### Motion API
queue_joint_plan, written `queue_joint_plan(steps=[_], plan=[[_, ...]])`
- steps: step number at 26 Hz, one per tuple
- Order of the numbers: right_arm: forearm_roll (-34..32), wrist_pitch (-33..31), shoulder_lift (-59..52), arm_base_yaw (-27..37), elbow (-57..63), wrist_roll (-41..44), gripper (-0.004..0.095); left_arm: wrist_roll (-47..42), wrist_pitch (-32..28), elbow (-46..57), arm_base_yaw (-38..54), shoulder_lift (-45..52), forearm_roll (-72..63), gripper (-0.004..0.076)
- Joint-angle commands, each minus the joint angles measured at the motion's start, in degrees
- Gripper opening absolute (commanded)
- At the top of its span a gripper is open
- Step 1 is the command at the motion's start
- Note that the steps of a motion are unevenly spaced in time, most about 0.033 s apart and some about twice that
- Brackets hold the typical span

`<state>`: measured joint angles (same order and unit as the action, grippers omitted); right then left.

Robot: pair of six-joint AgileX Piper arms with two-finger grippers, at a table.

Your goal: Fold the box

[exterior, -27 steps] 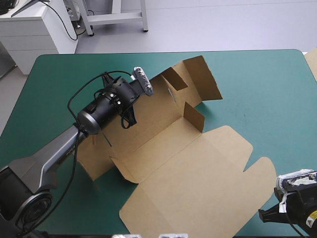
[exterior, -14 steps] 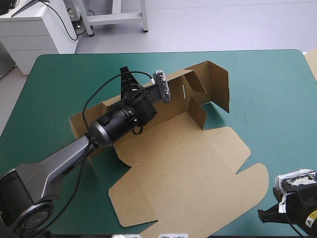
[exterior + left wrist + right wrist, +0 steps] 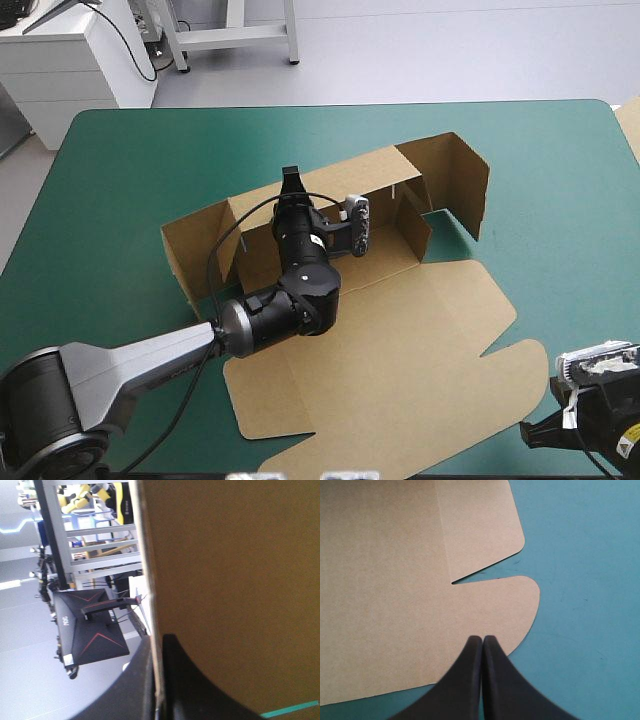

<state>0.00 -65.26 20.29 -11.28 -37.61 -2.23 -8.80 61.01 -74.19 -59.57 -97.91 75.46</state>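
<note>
The box (image 3: 400,330) lies in the middle of the worktop (image 3: 110,170), partly formed. Its far wall (image 3: 330,195) stands up, with a flap at each end turned toward the robot. The lid (image 3: 380,380) lies flat toward the near edge. The left end effector (image 3: 290,182) is clamped on the top edge of the far wall, with the board between its fingers. The right end effector (image 3: 482,639) is pressed together and holds nothing; it hovers over a rounded corner of the lid. I judge the step to be holding the far wall upright. Next, the side walls probably must be lifted and tucked, which calls for the right arm. No writing shows on the box.
</note>
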Motion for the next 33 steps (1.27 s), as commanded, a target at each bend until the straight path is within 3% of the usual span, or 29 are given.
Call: queue_joint_plan(steps=[1,4,9,16,24,33], plan=[[0.00,3.52,0.39,0.27,-1.48,-0.08,-0.0021,-5.98,-1.06,2.50,-1.93,2.35,9.42,-0.0008],[-2.09,5.15,0.39,0.27,-1.48,0.68,-0.0021,-10.11,-1.26,6.23,-4.54,2.35,20.46,-0.0008],[-5.14,8.81,3.30,0.27,-2.20,5.45,-0.0021,-10.72,-1.68,7.31,-4.99,2.35,21.26,-0.0008],[-6.34,12.68,18.55,0.27,-9.38,3.29,-0.0019,-14.72,-3.55,11.81,-4.37,2.35,26.88,-0.0008],[-11.74,16.36,36.23,0.27,-26.83,3.08,-0.0020,-14.59,-3.12,11.60,1.89,2.45,26.99,-0.0008],[-7.43,11.79,62.77,0.89,-56.00,-4.81,-0.0021,-14.47,-6.41,11.60,2.31,2.45,26.99,-0.0008]])
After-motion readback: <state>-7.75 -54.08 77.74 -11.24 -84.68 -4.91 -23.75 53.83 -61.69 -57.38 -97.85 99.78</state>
